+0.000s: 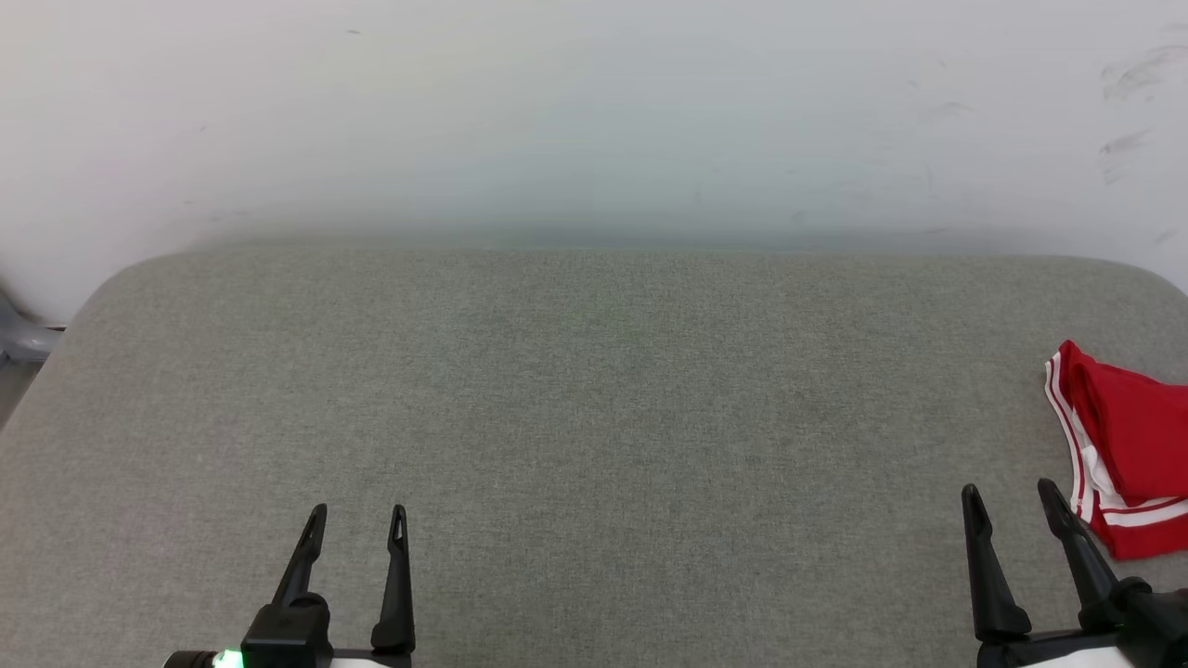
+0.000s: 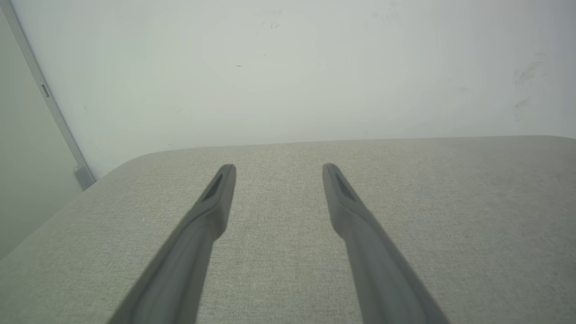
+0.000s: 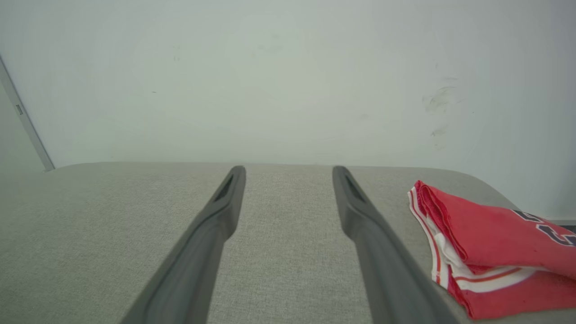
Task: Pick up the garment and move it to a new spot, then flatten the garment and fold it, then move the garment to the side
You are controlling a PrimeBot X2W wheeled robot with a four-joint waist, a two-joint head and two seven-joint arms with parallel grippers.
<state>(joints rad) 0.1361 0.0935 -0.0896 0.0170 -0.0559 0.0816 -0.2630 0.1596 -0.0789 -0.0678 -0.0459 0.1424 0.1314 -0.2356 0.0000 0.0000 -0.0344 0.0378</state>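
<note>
1. Black fingers of your left gripper (image 1: 360, 510) sit at the lower left of the head view, spread wide, nothing between them.
2. Left wrist view agrees: both fingers are apart over bare grey fabric and hold nothing.
3. Your right gripper (image 1: 1009, 487) sits at the lower right of the head view, fingers also wide apart and empty.
4. The garment (image 1: 1137, 445) lies just to the right of the right gripper, on the right side of the table (image 1: 594, 390), partly cut off by the head view's edge.
5. It is a red jersey in a folded, layered bundle, with white fabric and red-white striped trim showing along its left and near edges.
6. In the right wrist view a strip of table shows between the right-hand finger and the garment's trim, so they are close but not touching.
7. A black, white-outlined print (image 3: 544, 225) shows on the garment's top layer at the right edge of that view. It is too cropped to read.
8. The table top is grey-green woven fabric with rounded far corners.
9. A grey object (image 1: 19, 339) sits off the table's far left corner. You can't tell what it is.
10. Behind the table is a white wall (image 1: 594, 111), with dark scuff marks (image 1: 1128, 79) at the upper right.
</note>
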